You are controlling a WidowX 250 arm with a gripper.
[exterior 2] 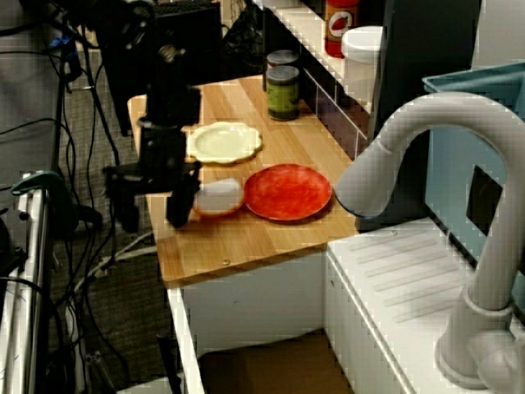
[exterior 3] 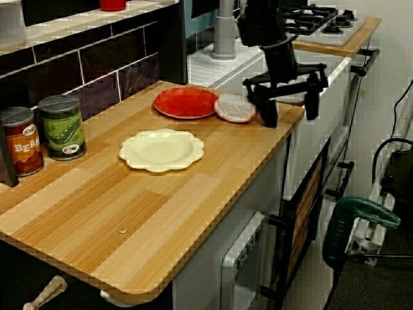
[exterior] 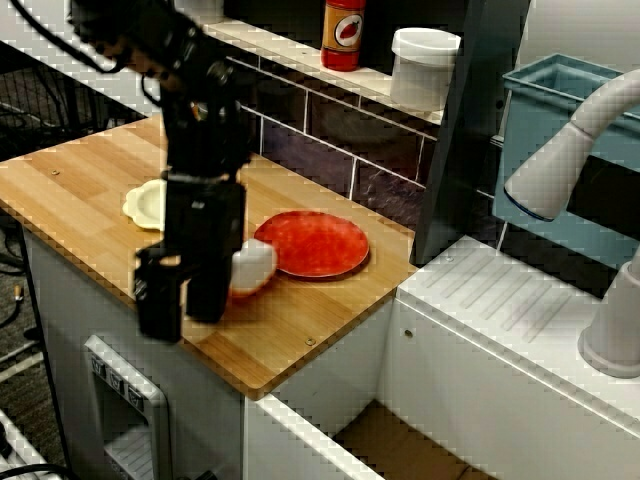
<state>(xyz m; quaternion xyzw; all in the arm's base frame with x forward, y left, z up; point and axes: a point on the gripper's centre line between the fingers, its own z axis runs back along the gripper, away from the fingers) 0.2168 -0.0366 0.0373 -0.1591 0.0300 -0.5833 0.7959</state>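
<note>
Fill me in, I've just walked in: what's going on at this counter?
A robot arm hangs over the front edge of the wooden counter, its fingers open and empty. A small white and orange sponge sits just beside one finger, not between them, next to a red plate. A cream plate lies further along.

Round plate [exterior 3: 186,102], sponge [exterior 3: 235,107] beside it, hand [exterior 3: 290,108] at sponge's other side, scalloped plate [exterior 3: 161,149] btwn them & cans [exterior 3: 62,127]

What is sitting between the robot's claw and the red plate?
A small white and orange sponge sits between the gripper and the red plate, right beside the plate. The view along the counter shows it best.
</note>
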